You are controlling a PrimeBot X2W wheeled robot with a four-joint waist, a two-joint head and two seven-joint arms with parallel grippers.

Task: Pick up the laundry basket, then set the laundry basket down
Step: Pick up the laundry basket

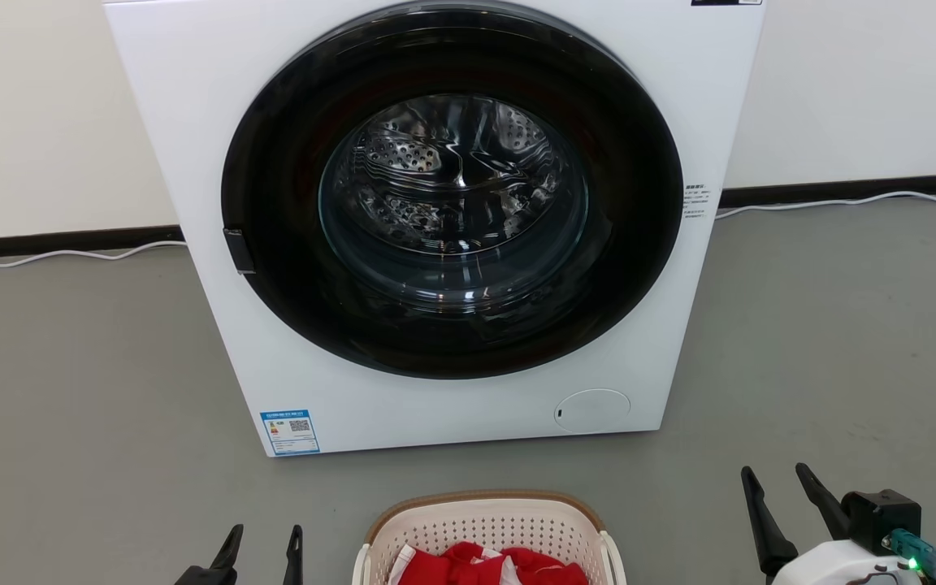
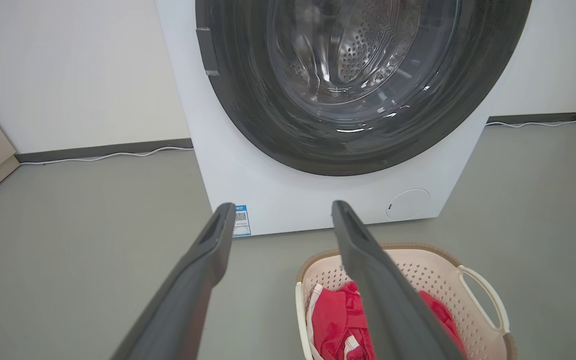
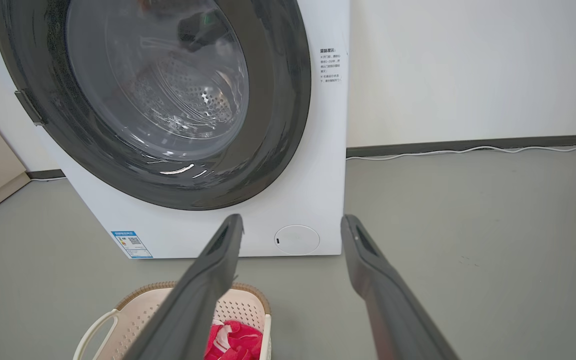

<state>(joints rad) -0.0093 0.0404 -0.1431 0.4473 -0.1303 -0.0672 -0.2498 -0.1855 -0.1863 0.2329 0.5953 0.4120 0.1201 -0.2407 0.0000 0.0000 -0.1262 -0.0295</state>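
The laundry basket (image 1: 488,520) is cream-white and perforated, with a brown woven-look rim. It stands on the grey floor in front of the washing machine, cut off by the head view's bottom edge. Red cloth (image 1: 491,566) lies inside it. My left gripper (image 1: 266,535) is open to the basket's left, apart from it. My right gripper (image 1: 775,474) is open further off to its right, holding nothing. In the left wrist view the basket (image 2: 435,272) sits low right with a white side handle (image 2: 485,300); in the right wrist view the basket (image 3: 138,307) sits low left.
A white front-loading washing machine (image 1: 192,106) with a shut dark round door (image 1: 452,191) stands just beyond the basket. A white cable (image 1: 70,255) runs along the dark skirting at the wall. Grey floor (image 1: 842,341) spreads on both sides of the machine.
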